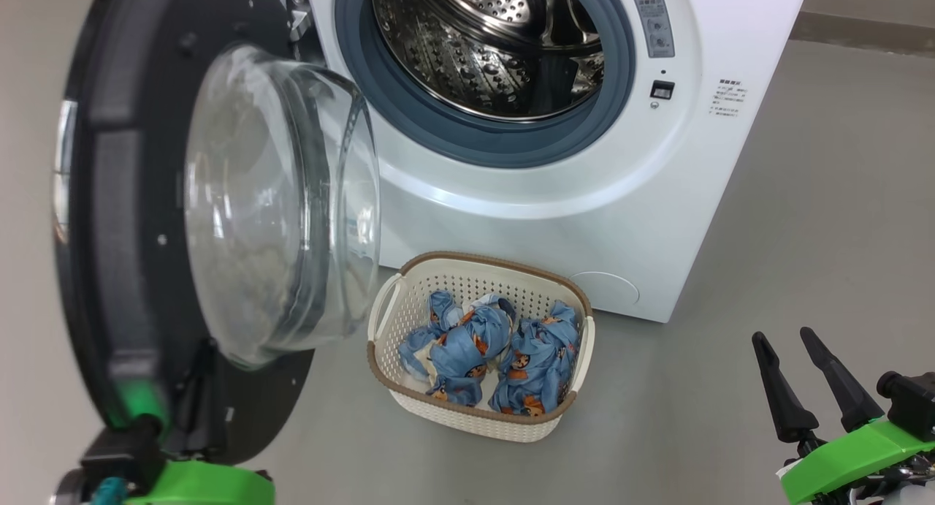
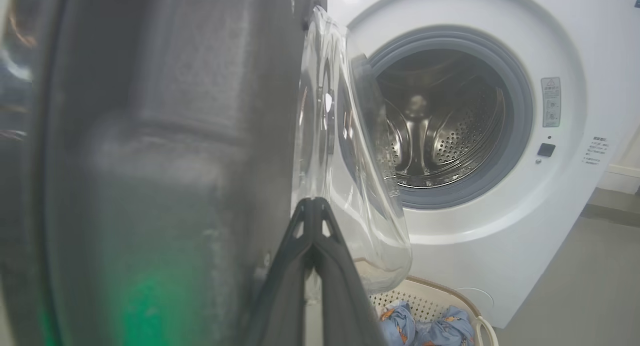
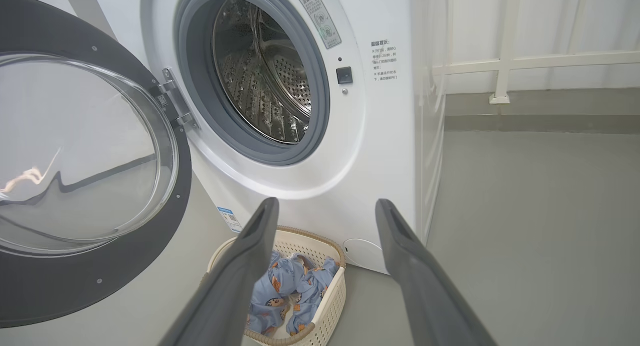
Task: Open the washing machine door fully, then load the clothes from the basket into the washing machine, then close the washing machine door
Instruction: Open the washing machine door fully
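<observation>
Bracing the washing machine door [image 1: 95, 198] wide with left gripper [image 2: 313, 203], jaws clenched empty, so right gripper [image 1: 783, 337], jaws released, can reach clothes [image 1: 467, 344] in the basket [image 1: 482, 259].

The washing machine [image 1: 584, 220] casing is showing smooth, glossy white, its drum [image 1: 467, 59] is gleaming as polished perforated steel, and the gasket [image 1: 475, 143] is reading as matt grey-blue rubber. The washing machine door [image 1: 124, 220] is presenting a matt black plastic inner face around clear, glossy glass [image 1: 277, 198]. The basket [image 1: 467, 423] is looking like smooth cream plastic with a brown woven-look rim, the clothes [image 1: 533, 359] are sitting as soft crumpled cloth, and the floor [image 1: 803, 234] is appearing matt grey.
</observation>
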Controlling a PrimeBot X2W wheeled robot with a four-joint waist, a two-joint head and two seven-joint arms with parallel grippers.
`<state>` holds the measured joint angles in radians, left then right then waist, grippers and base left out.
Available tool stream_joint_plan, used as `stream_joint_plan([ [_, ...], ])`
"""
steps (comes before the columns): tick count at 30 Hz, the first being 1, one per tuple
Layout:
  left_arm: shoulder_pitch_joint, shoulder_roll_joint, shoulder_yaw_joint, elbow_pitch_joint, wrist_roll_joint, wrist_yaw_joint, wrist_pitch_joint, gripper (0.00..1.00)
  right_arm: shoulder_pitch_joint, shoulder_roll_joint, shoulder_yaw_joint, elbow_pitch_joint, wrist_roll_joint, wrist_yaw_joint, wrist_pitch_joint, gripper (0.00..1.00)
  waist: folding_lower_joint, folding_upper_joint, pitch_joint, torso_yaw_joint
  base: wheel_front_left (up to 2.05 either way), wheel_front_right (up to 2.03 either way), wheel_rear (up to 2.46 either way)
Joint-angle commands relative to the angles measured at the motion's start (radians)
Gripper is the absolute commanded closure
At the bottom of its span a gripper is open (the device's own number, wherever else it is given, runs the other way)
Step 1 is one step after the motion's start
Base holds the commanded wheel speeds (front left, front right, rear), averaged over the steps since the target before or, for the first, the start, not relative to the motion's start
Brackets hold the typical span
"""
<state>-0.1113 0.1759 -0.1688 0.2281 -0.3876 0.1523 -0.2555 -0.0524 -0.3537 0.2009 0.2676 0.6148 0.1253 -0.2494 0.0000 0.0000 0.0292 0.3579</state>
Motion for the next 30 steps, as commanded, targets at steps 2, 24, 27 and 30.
stream_joint_plan([
  [2, -0.035, 0.044, 0.074, -0.018, -0.011, 0.016, -0.006, 1.00, -0.016, -0.026, 0.012, -0.025, -0.006, 0.005, -0.012, 0.00, 0.0000, 0.0000, 0.007, 0.002, 0.00, 0.00, 0.00],
  [24, -0.158, 0.095, 0.296, 0.093, 0.003, -0.011, -0.006, 1.00, -0.048, -0.070, -0.014, -0.042, -0.002, 0.005, -0.012, 0.00, 0.0000, 0.0000, 0.108, 0.017, 0.00, 0.00, 0.00],
  [27, -0.185, 0.101, 0.322, 0.126, 0.003, -0.015, -0.006, 1.00, -0.051, -0.075, -0.016, -0.043, -0.001, 0.005, -0.012, 0.00, 0.0000, 0.0000, 0.119, 0.019, 0.00, 0.00, 0.00],
  [30, -0.209, 0.109, 0.352, 0.161, 0.003, -0.025, -0.006, 1.00, -0.058, -0.079, -0.013, -0.046, 0.000, 0.005, -0.012, 0.00, 0.0000, 0.0000, 0.133, 0.018, 0.00, 0.00, 0.00],
])
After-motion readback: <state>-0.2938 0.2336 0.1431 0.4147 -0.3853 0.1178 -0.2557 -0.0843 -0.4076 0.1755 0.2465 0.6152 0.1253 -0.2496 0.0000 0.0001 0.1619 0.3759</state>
